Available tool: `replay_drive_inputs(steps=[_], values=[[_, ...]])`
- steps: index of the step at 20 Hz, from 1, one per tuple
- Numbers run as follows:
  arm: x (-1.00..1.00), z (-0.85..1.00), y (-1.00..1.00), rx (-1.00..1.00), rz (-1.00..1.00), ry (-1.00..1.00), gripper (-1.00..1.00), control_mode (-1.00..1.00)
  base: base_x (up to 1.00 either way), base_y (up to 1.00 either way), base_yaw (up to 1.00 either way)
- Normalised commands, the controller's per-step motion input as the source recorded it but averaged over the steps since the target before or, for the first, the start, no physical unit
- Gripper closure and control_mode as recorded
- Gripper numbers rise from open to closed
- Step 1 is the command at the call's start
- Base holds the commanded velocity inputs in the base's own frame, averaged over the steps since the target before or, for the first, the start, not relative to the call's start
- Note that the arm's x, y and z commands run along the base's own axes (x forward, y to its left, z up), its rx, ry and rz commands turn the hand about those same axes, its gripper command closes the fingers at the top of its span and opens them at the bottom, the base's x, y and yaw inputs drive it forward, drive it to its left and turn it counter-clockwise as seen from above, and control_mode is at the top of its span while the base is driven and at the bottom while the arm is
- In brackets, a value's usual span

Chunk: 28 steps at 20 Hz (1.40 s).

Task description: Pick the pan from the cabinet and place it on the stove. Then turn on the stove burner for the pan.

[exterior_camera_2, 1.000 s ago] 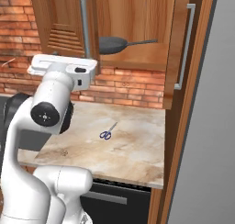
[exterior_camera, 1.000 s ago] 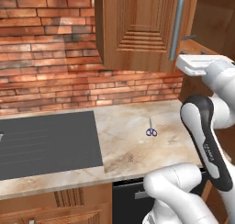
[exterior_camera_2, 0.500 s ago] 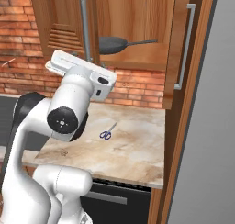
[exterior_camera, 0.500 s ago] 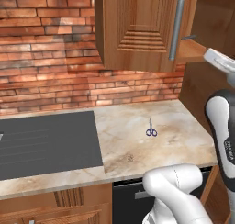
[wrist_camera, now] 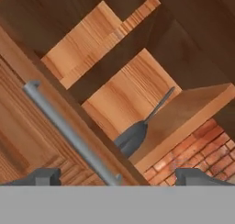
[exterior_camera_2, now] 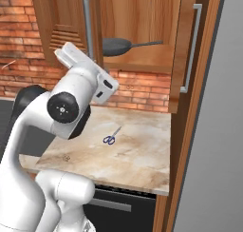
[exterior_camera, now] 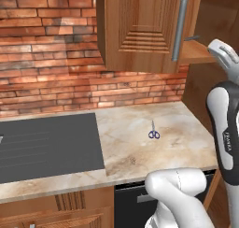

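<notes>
Pan point(exterior_camera_2: 117, 46) retrieval, approach phase. Gripper point(wrist_camera: 117, 176) with jaws spread fully wide and nothing between them, pointed up toward the open cabinet point(exterior_camera_2: 142, 22); the door's bar handle point(wrist_camera: 69, 131) crosses the hand view just ahead of the fingertips. Pan resting on the cabinet's lower shelf, handle pointing away from the open door. Scissors point(exterior_camera_2: 111, 136) lie on the counter point(exterior_camera_2: 137, 155) below. Suggested approach: clear the door edge first, then enter level with the shelf and close on the pan's handle.
</notes>
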Motion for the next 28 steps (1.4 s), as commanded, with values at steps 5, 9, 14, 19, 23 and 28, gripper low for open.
replay_drive_inputs(steps=[5,9,14,19,23,28], values=[[0.23,0.00,-0.01,0.23,0.01,0.16,-1.00,-1.00,0.00,0.00,0.00],[0.26,-0.13,0.00,0.15,0.03,0.12,-1.00,-1.00,0.00,0.00,0.00],[0.33,-0.16,0.00,0.11,0.04,0.12,-1.00,-1.00,0.00,0.00,0.00],[0.37,-0.18,-0.07,0.15,0.06,0.09,-1.00,-1.00,0.00,0.00,0.00],[0.33,-0.18,-0.18,0.18,0.08,0.01,-1.00,-1.00,0.00,0.00,0.00],[0.35,-0.14,-0.02,0.16,0.08,0.00,-1.00,-1.00,0.00,0.00,0.00]])
